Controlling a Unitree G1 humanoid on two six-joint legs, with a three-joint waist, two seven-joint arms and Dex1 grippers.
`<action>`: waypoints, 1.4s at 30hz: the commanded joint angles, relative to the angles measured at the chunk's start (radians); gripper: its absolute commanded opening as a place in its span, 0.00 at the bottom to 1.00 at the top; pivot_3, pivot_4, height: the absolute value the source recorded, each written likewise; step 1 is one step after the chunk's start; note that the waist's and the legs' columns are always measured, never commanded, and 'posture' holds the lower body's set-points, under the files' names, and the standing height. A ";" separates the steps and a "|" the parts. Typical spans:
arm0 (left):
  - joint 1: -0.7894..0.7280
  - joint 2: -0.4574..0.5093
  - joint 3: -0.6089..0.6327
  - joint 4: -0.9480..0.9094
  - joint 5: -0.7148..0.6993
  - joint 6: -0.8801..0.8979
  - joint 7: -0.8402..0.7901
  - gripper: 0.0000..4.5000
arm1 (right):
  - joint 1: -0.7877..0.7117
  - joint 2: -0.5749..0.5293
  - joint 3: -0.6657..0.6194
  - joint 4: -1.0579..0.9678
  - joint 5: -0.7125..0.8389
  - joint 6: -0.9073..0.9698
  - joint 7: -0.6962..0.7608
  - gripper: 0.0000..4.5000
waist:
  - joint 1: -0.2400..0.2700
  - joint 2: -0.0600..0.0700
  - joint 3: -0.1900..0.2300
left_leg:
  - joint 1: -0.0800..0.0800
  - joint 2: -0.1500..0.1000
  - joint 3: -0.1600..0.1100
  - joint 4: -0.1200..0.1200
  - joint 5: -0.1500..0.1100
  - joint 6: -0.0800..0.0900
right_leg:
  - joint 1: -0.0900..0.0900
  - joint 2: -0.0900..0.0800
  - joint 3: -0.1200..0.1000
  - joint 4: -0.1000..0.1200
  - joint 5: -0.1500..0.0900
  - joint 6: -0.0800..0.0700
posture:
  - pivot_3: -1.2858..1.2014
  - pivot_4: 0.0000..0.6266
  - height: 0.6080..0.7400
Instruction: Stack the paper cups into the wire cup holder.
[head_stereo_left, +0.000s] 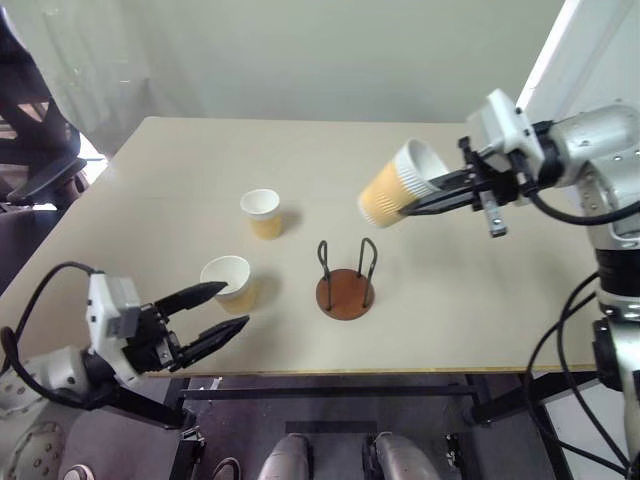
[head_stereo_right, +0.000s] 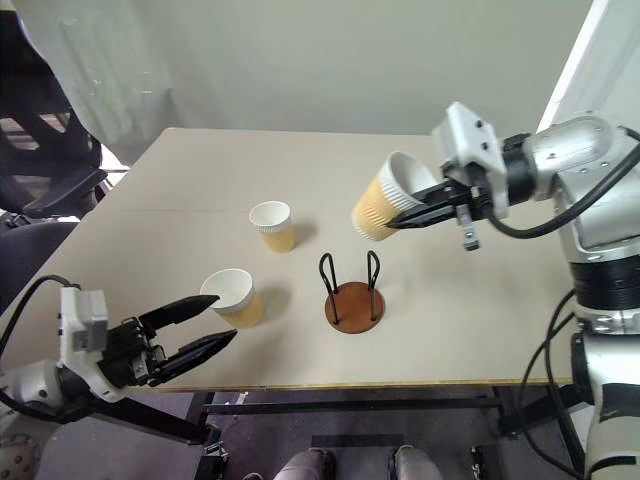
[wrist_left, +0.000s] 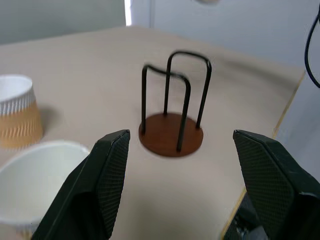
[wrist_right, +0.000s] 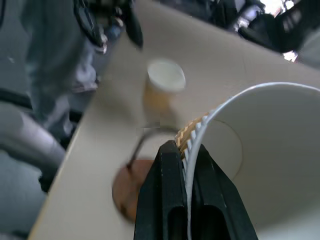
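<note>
Left eye view shows the held cup (head_stereo_left: 392, 186) up in the air, above and to the right of the holder (head_stereo_left: 346, 283), tipped on its side with its mouth toward the right gripper (head_stereo_left: 432, 192). That gripper's jaws are pressed together on the cup's wall at the rim, one finger inside and one outside, as the right wrist view makes plain. Two more cups stand upright on the table (head_stereo_left: 480, 290): the near cup (head_stereo_left: 228, 283) just beside the left gripper (head_stereo_left: 222, 309), and the far cup (head_stereo_left: 263, 213) further back, well apart from the holder. The holder sits bare near the table's front edge, its two wire loops upright on the brown disc.

The left gripper hangs at the table's front edge with jaws spread wide and nothing between them, pointing past the near cup toward the holder.

Judging by the look, the cups are thin paper: very light, easy to crush or fold if squeezed across the body, and likely to tip or skid at a nudge. The rolled rim is the stiffest part, so a pinch across the wall at the rim, as here, looks the safest hold. The ribbed tan outside should give some friction. To drop between the loops the held cup must be turned base-down first. The holder itself looks light too and could slide if bumped.

No brand, label or writing can be read on the cups, holder or table.
</note>
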 joint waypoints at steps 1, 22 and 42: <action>0.015 -0.023 -0.007 -0.020 0.010 -0.045 0.013 0.79 | -0.004 0.031 0.041 -0.048 -0.029 0.017 -0.073 0.00 | 0.003 0.000 0.000 | 0.000 0.000 0.000 0.000 0.000 0.000 | 0.000 0.000 0.000 0.000 0.000 0.000 | 0.52 0.24 1.00; 0.043 -0.110 -0.029 -0.055 0.005 -0.140 0.093 0.79 | 0.048 0.046 0.205 -0.063 -0.140 -0.035 -0.084 0.00 | 0.004 0.000 0.000 | 0.000 0.000 0.000 0.000 -0.004 -0.002 | -0.002 0.000 0.000 0.000 -0.001 -0.001 | 0.52 0.24 1.00; 0.020 -0.107 -0.025 -0.058 -0.023 -0.147 0.113 0.79 | 0.061 0.081 0.236 -0.038 -0.205 -0.084 -0.100 0.00 | 0.004 0.000 0.000 | 0.000 0.001 0.000 0.000 -0.004 -0.002 | -0.002 0.001 0.000 0.000 -0.001 -0.002 | 0.52 0.24 1.00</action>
